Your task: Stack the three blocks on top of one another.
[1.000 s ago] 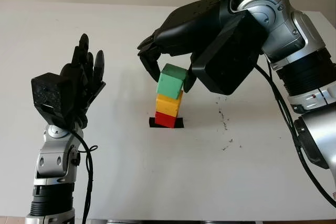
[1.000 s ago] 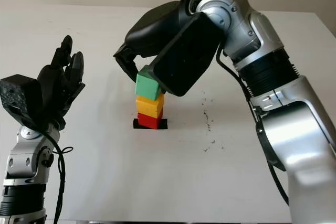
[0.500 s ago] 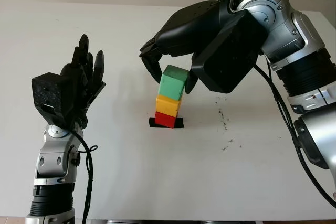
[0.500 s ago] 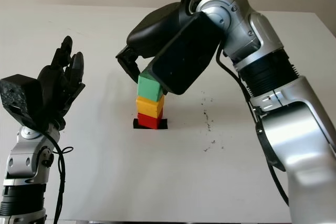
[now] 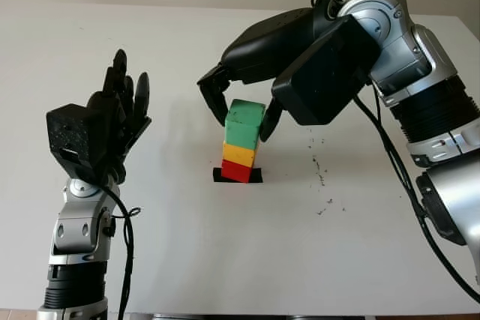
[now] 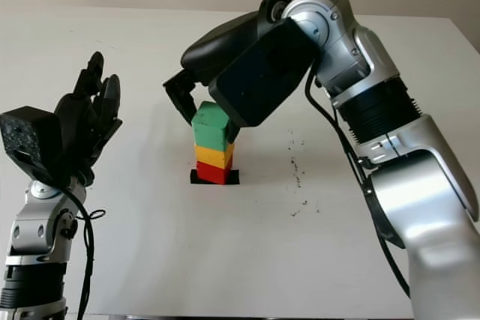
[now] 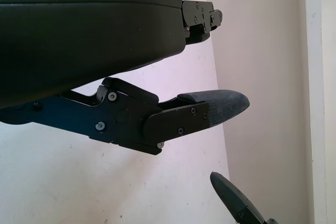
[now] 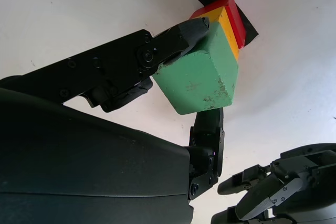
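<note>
While the right hand (image 5: 241, 106) grips the green block (image 5: 244, 123), 3 blocks stand stacked on the bench (image 5: 240, 252).

Reaching in from the right, the right arm (image 5: 420, 103) arches over the stack with its black hand pointing down, fingers (image 8: 178, 38) pressed on opposite faces of the green block. A second ago that block sat tilted and offset over the yellow block (image 5: 239, 155); now it is squarer and lower, resting on the yellow one, which sits on the red block (image 5: 235, 171) over a black patch (image 5: 256, 176) near the bench's middle. The green block's paint is scuffed with dark specks. At the left, the left hand (image 5: 112, 121) is raised upright, open, holding nothing, well apart from the stack, unchanged.
</note>
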Controlling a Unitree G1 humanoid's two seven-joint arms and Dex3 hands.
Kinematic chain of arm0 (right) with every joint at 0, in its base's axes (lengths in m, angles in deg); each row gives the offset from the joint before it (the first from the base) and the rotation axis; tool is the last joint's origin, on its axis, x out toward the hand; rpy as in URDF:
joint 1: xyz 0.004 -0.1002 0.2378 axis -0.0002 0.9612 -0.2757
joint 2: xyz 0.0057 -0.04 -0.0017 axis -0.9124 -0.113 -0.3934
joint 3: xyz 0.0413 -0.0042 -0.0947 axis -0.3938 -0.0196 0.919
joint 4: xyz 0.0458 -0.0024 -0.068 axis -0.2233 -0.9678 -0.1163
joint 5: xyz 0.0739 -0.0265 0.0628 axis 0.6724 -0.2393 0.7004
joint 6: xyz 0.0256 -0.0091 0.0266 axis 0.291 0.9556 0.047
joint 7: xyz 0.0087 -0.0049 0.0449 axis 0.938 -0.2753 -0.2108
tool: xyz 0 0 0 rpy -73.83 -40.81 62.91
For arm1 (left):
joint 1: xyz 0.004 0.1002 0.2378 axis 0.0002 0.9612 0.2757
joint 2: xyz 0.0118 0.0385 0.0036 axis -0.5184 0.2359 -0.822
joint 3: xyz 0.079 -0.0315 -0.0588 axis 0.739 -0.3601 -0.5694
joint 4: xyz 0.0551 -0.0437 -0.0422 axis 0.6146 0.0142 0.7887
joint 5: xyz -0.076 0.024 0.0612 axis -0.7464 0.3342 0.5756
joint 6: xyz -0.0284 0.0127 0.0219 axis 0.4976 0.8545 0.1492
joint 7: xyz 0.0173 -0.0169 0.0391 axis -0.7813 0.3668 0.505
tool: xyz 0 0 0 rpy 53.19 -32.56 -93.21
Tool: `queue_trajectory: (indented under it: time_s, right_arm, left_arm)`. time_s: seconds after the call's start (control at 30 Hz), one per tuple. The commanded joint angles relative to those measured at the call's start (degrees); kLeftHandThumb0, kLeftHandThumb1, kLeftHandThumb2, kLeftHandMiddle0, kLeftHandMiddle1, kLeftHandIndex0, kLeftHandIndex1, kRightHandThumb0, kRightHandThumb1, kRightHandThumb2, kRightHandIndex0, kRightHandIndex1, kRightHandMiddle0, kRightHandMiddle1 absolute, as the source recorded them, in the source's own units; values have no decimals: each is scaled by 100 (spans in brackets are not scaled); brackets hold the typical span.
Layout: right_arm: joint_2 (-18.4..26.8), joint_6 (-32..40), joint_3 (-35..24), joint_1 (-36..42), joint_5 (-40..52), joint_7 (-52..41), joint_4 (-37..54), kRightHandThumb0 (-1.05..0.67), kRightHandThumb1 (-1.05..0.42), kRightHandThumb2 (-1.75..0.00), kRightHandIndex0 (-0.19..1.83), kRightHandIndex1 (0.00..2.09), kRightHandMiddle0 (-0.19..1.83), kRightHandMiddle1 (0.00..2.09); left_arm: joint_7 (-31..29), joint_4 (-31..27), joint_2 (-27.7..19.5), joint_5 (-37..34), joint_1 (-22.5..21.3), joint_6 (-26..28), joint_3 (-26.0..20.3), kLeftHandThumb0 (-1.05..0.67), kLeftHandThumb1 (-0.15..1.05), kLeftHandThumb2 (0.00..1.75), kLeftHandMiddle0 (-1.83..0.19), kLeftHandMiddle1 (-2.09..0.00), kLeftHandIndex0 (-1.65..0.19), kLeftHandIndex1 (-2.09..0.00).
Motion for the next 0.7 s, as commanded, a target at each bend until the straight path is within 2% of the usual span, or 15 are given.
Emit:
queue_trajectory:
  time_s: [0.0,0.17,0.23,0.47,0.53,0.6,0.67]
  right_arm:
    - [3,1,-73,41,59,-17,26,-45,-96,-5,14,4,18,152]
    - [-15,-108,-100,34,137,2,-42,-48,-96,-5,8,3,6,138]
    - [-6,-154,-95,22,133,23,-39,-49,-95,-5,7,4,7,118]
    - [50,-59,-50,-7,26,-30,14,-50,-94,-5,-5,3,7,71]
    - [89,27,2,-52,-71,-142,64,-53,-92,-5,-14,3,5,47]
    - [113,31,29,-98,-127,-264,62,-56,-91,-5,-18,1,-4,28]
    - [133,-20,37,-143,-181,-354,17,-60,-89,-5,-19,0,-11,19]
  left_arm:
    - [0,-104,29,6,19,-38,29,-60,105,62,10,-5,8,-5]
    - [2,-96,37,7,20,-36,30,-61,105,61,10,-5,8,-5]
    - [-3,-90,40,-2,17,-41,25,-60,105,61,10,-5,9,-5]
    - [0,-87,32,11,29,-40,24,-60,105,61,10,-5,8,-5]
    - [-2,-94,43,-8,32,-40,14,-60,105,61,10,-5,8,-5]
    - [-8,-87,51,-33,27,-44,2,-60,105,61,10,-5,9,-5]
    - [-14,-86,42,-37,24,-37,5,-59,105,61,10,-5,9,-5]
